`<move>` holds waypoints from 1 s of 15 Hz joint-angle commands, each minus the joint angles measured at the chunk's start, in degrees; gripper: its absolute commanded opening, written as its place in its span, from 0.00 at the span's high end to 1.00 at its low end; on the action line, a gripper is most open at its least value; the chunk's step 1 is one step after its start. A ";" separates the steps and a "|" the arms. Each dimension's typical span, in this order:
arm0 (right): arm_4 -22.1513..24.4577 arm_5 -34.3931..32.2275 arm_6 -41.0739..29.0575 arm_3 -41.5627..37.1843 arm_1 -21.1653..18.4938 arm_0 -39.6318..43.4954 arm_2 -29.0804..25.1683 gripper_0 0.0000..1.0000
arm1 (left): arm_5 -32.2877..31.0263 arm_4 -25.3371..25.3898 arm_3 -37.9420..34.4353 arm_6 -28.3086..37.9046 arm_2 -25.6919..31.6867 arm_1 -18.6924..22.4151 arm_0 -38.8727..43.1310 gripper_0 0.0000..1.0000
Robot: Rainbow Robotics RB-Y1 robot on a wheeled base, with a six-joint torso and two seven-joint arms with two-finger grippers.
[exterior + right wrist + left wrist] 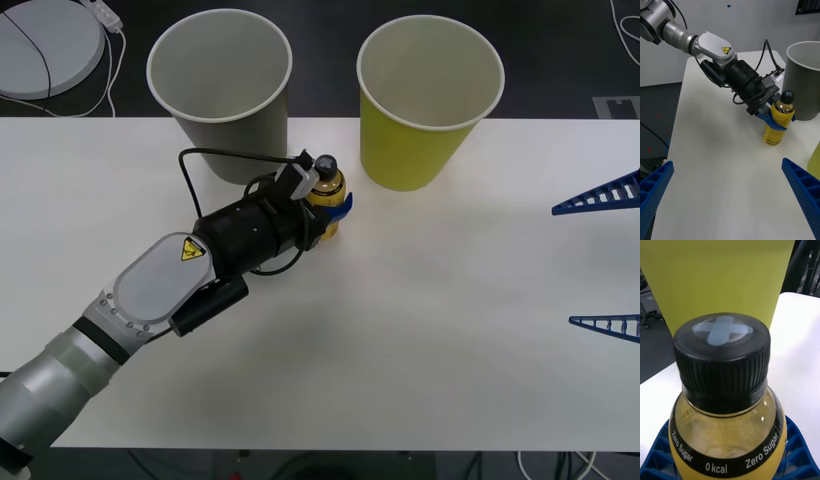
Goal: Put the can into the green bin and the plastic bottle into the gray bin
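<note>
The plastic bottle (327,190), yellow with a black cap, stands upright on the white table (420,350) in front of the gap between the two cups. My left gripper (336,214) is shut on the bottle's body, blue fingers on both sides of it (728,465). The right wrist view shows the bottle (784,108) held in that grip beside the gray bin (805,86). The gray bin (235,125) stands just behind the left wrist, the green bin (415,150) to its right. My right gripper (610,260) hangs open at the table's right side, apart from everything. The can is out of view.
A white round disc (45,50) with a cable lies on the floor beyond the table's far left corner. The left arm (150,290) stretches diagonally across the table's left half. Bare tabletop lies between the bottle and the right gripper.
</note>
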 commanded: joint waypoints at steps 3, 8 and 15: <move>0.00 0.00 0.00 0.00 0.00 0.00 0.00 0.00 | -0.09 0.35 -1.07 0.94 -0.02 0.74 0.02 1.00; 0.00 0.00 0.00 0.00 0.00 0.00 0.00 0.00 | -1.32 1.58 -2.21 2.26 0.07 2.15 -0.51 1.00; 0.00 0.00 0.00 0.00 0.00 0.00 0.00 0.00 | -2.02 3.25 -2.83 3.84 -0.02 4.17 -0.51 1.00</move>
